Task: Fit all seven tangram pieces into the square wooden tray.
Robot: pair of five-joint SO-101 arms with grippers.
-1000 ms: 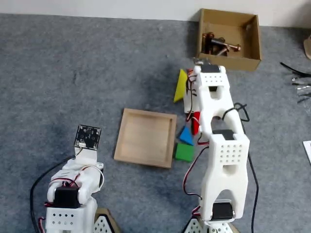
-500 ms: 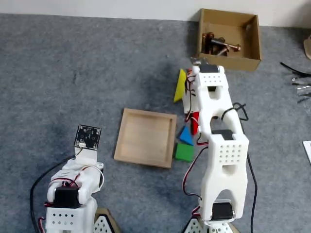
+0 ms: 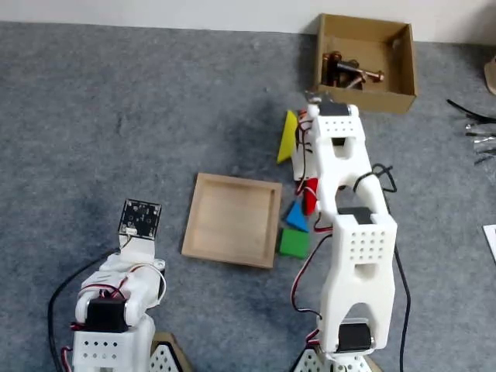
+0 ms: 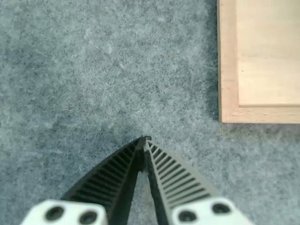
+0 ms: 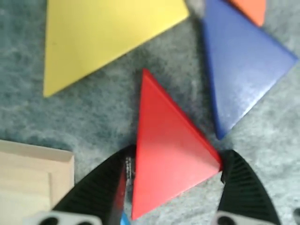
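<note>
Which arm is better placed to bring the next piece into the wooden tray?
Right. The right gripper is open, one finger on each side of the red triangle, close to the tray. The left gripper is shut over carpet by the tray, with no piece near.

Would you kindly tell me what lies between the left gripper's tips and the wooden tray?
Only bare grey carpet lies between the left gripper and the wooden tray, as the left wrist view shows.

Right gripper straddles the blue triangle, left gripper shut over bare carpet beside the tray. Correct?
Wrong colour: the right wrist view shows the right gripper straddling the red triangle. The left gripper is indeed shut over carpet beside the tray.
</note>
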